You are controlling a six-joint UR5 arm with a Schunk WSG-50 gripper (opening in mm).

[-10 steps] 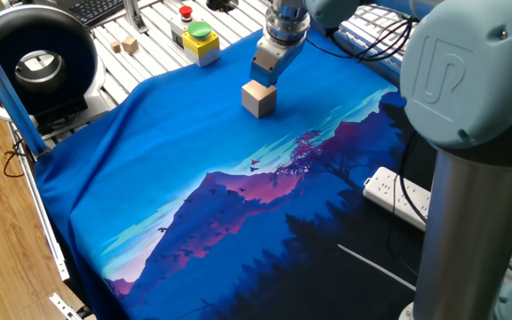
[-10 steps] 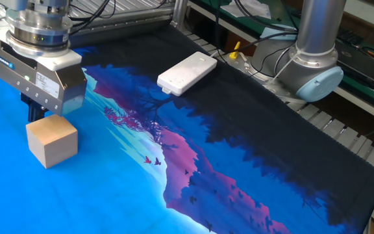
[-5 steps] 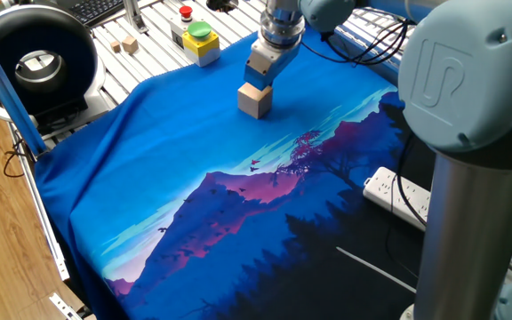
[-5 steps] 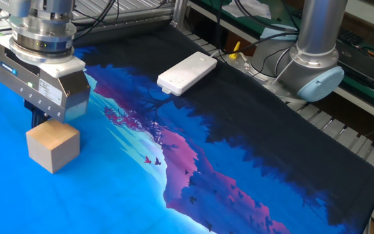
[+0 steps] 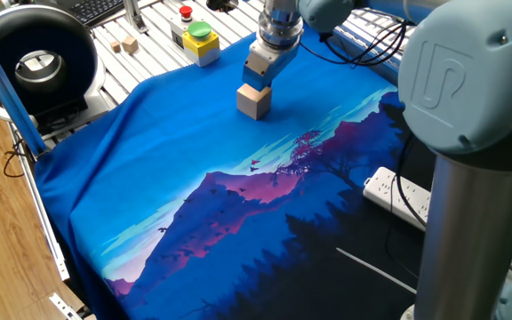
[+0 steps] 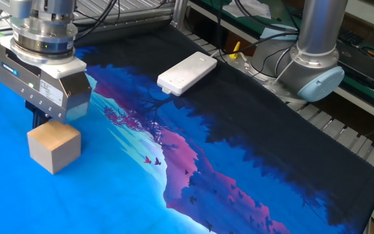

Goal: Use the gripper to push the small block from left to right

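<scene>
The small block is a pale wooden cube standing on the blue printed cloth near its far edge. My gripper points straight down right behind the block, its short dark fingers against the block's back face. In the other fixed view the block sits at the left, with the gripper just behind it and the boxy grey head above. The fingers look closed together and hold nothing; their tips are partly hidden by the block.
A yellow button box and two tiny wooden blocks lie beyond the cloth. A white power strip lies on the dark side. The arm's big grey column stands at the right.
The gripper and the block have shifted together a short way across the cloth, leftward in one fixed view. The movement in the last half second is very small.
</scene>
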